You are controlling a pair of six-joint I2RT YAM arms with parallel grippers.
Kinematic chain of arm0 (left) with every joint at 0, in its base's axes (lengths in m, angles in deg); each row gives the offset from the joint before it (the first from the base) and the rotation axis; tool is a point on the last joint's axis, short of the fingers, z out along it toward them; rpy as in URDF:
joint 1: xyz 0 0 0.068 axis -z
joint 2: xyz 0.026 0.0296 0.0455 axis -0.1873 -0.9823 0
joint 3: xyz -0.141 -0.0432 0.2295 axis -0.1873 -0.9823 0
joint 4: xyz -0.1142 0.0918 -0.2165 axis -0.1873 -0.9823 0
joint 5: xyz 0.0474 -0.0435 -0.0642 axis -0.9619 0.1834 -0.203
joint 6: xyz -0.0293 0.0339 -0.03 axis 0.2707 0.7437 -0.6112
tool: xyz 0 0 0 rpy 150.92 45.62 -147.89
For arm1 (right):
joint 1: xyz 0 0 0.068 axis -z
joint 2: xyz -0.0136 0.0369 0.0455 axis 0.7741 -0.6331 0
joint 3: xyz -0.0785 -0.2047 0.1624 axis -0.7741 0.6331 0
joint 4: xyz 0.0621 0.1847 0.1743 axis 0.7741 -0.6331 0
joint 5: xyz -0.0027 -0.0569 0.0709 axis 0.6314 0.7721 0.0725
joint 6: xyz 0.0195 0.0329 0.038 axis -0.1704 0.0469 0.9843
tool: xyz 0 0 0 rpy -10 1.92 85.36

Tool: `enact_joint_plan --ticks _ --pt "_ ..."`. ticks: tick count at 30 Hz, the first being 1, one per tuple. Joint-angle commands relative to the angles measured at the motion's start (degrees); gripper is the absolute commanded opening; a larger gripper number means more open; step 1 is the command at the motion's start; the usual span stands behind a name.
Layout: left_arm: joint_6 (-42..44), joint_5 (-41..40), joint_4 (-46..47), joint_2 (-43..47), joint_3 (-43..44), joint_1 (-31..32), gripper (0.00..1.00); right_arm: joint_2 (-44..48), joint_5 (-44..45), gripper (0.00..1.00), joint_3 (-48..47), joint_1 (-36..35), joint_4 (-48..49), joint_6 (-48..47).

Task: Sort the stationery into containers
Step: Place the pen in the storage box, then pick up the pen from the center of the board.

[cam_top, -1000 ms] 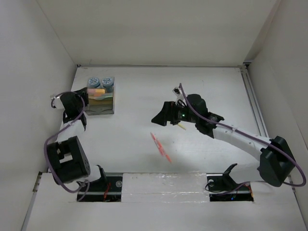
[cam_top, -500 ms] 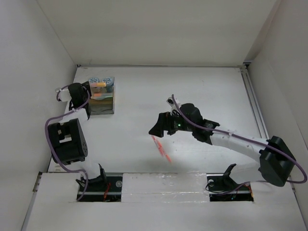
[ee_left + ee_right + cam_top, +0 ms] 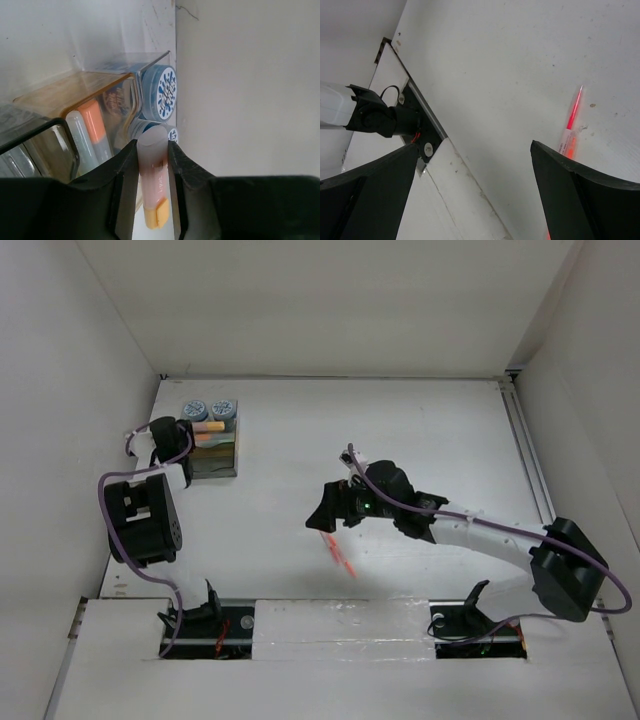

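left fingers: clamped on pale highlighter, near tray | right fingers: spread wide, empty, above red pen on surface

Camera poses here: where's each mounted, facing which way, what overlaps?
Top external: above and behind the bases, looking down at the table; left arm and right arm fully visible.
Left wrist: on the left arm, looking along the left gripper, shut on the pale highlighter, toward the organiser.
Right wrist: on the right arm, looking down through the open right gripper at the red pen.
Shared: top and right wrist both see the red pen.
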Motion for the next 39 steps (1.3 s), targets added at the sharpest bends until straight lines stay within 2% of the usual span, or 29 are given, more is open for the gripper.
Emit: enact_joint_plan --ticks 1,7,8,9,11,16,18,19,22,26,27,32,36,39 --pt "0.36 1.05 2.73 -0.43 0.98 -0.10 0.25 -0.53 -0.59 1.00 -1.99 -0.43 3.96 0.05" --pt "0.97 2.19 3.25 -0.97 0.98 -0.10 0.56 -0.53 -1.12 1.00 -1.99 -0.95 3.96 -0.48" --pt "0.98 2.19 3.25 -0.97 1.59 -0.10 0.57 -0.53 -1.12 1.00 -1.99 -0.95 3.96 -0.48" --pt "0.98 2.89 3.25 -0.97 1.59 -0.10 0.63 -0.53 -1.12 1.00 -1.99 -0.95 3.96 -0.48" --pt "0.98 3.60 3.25 -0.97 1.59 -0.10 0.67 -0.53 -1.12 1.00 -1.99 -0.95 3.96 -0.48" --pt "1.51 5.44 3.78 5.00 2.73 -0.10 0.81 -1.15 1.50 1.00 -1.99 -0.95 2.39 -1.01" --pt "4.14 6.67 1.07 7.02 6.40 -0.10 0.93 -2.90 3.09 1.00 -3.48 -0.95 -0.07 -1.62" --pt "5.45 7.98 -3.38 8.60 8.43 -0.10 0.98 -2.91 3.88 1.00 -3.49 -0.95 -1.22 -2.14" --pt "11.25 11.06 -13.31 11.67 16.41 -0.10 1.00 -2.91 8.45 1.00 -4.01 -0.95 -5.53 -2.15" --pt "16.96 17.90 -22.91 18.08 19.35 -0.10 1.00 -1.68 19.52 1.00 -5.94 -3.32 -14.48 -2.93" --pt "17.76 19.23 -23.98 19.85 18.22 -0.10 1.00 -1.68 23.71 1.00 -7.08 -4.02 -18.68 -2.94" --pt "22.85 28.72 -23.38 32.85 6.45 -0.10 1.00 -1.06 31.83 0.97 -8.31 -3.16 -24.16 -3.55" --pt "30.67 31.28 -28.64 42.70 -2.60 -0.10 1.00 -2.20 31.40 0.93 -9.63 1.50 -25.49 -7.93" --pt "39.01 31.90 -35.58 46.40 -3.24 -0.10 1.00 -4.74 29.30 0.93 -12.44 5.10 -26.18 -11.45"
